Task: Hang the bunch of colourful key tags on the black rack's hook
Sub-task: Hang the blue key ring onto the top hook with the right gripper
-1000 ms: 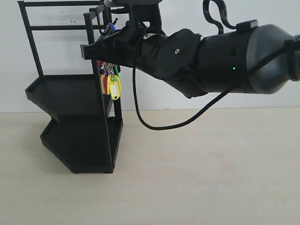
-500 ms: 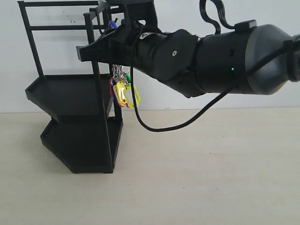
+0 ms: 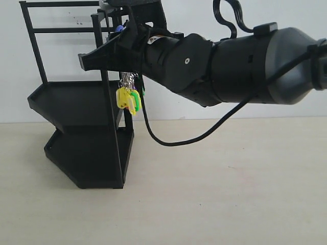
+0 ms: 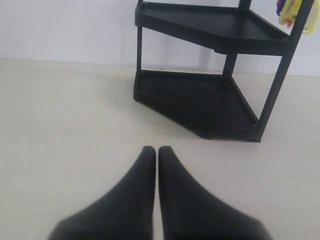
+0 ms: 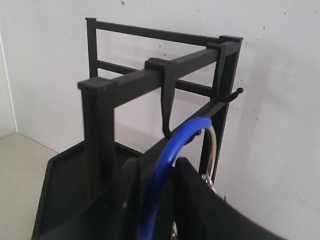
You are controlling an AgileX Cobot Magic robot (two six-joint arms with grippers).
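The black rack stands at the left on the table. My right gripper reaches across to its top rail and is partly open around the blue loop of the colourful key tag bunch. The yellow and green tags dangle under the fingers beside the rack's front post. In the right wrist view the loop's top arc sits right by the tip of the hook hanging from the rail; I cannot tell whether it is over it. My left gripper is shut and empty, low over the table facing the rack.
A second small hook sticks out from the rack's corner post. A white wall stands close behind the rack. The right arm's black cable droops below it. The tags show at the edge of the left wrist view.
My right gripper has pushed further left along the rack's top rail. The tag bunch swung out to the right and has come back under the fingers.
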